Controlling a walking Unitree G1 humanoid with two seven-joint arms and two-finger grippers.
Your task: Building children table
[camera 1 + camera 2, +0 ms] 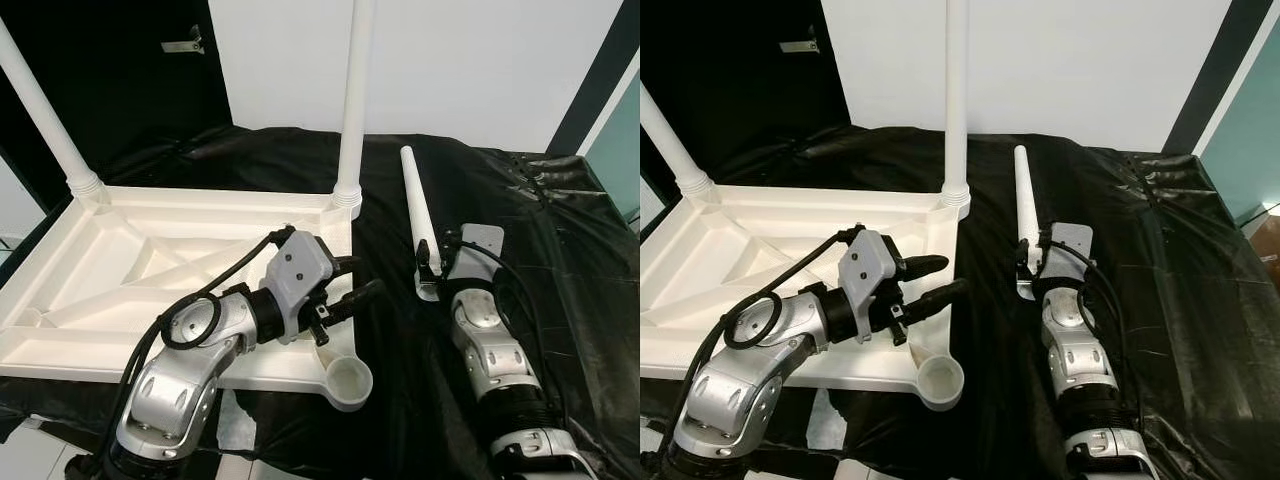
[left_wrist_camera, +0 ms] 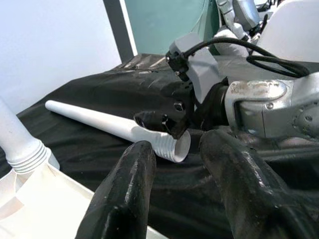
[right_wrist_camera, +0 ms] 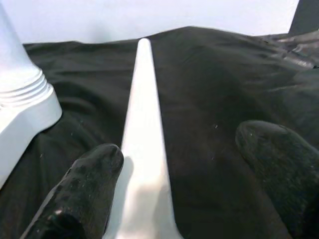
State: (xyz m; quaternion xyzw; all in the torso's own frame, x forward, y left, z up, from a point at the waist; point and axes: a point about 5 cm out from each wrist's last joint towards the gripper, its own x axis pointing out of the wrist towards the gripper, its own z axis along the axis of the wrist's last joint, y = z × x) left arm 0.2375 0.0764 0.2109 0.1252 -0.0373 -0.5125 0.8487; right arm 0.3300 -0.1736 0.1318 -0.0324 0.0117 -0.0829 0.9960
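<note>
Straddling the loose table leg (image 1: 417, 212), the right end effector (image 1: 432, 262) sits low on the black-draped tabletop (image 1: 560, 260) w/ its two black fingers (image 3: 89, 189) spread apart, one on each side of the leg's wide end; whether a pad actually touches the plastic can't be made out, so no firm grip is visible. That leg is plain white plastic, tapered, w/ a rounded narrow tip pointing away from the robot and a ribbed, hollow collar at the thick end (image 2: 172, 147), lying flat on the cloth just right of the table. The left end effector (image 1: 345, 290) hovers over the near right corner of the upturned table top (image 1: 60, 270), fingers parted and empty, aimed across toward the right arm. Beneath it is an open round socket (image 1: 350, 382) at the table's corner, no leg in it. The table top is white moulded plastic, underside up, w/ raised rim and diagonal stiffening ribs. Two legs are already standing upright in the far corners: one at far left (image 1: 40, 115), one at far right (image 1: 354, 100), each w/ a ribbed collar at the base. Behind are a white wall (image 1: 470, 60) and a dark door (image 1: 120, 70).
</note>
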